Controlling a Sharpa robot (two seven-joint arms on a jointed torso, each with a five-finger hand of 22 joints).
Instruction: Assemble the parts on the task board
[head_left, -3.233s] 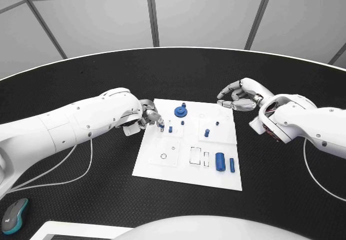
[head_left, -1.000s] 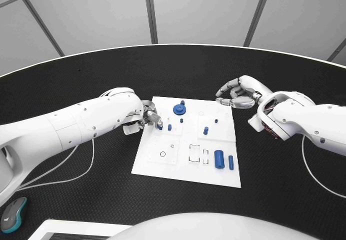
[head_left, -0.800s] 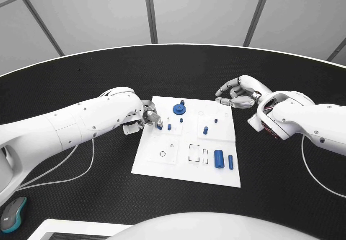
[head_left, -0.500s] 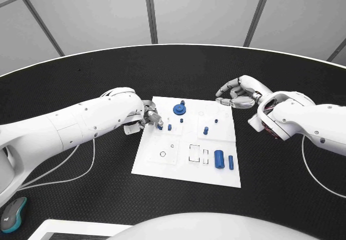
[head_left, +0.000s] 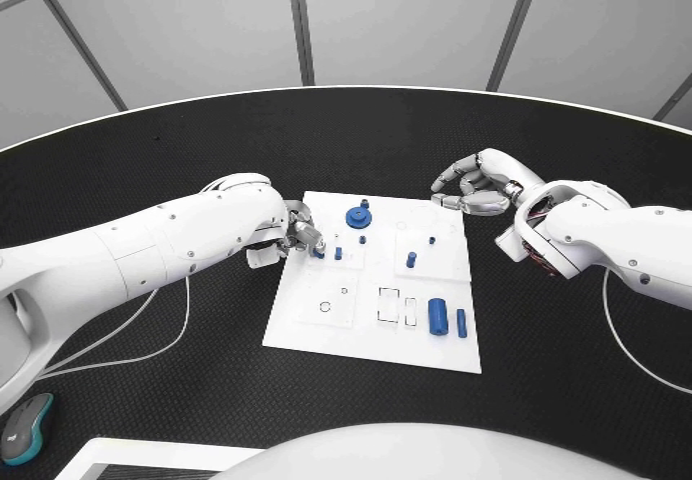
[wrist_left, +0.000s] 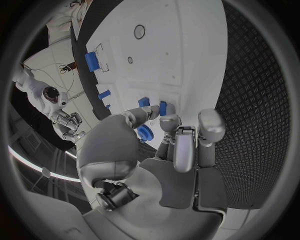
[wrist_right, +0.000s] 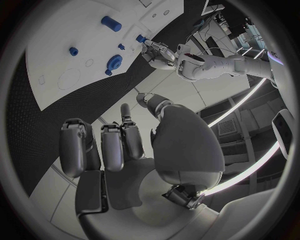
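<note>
Left hand (head_left: 299, 235) at left edge of white task board (head_left: 346, 340), fingertips pinching small blue peg (head_left: 319, 252) on board surface. Right hand (head_left: 473, 187) hovers off board's far right corner, fingers curled in, holding nothing. Blue gear (head_left: 359, 219) on far part of board, blue cylinder (head_left: 437, 314) nearer.
</note>
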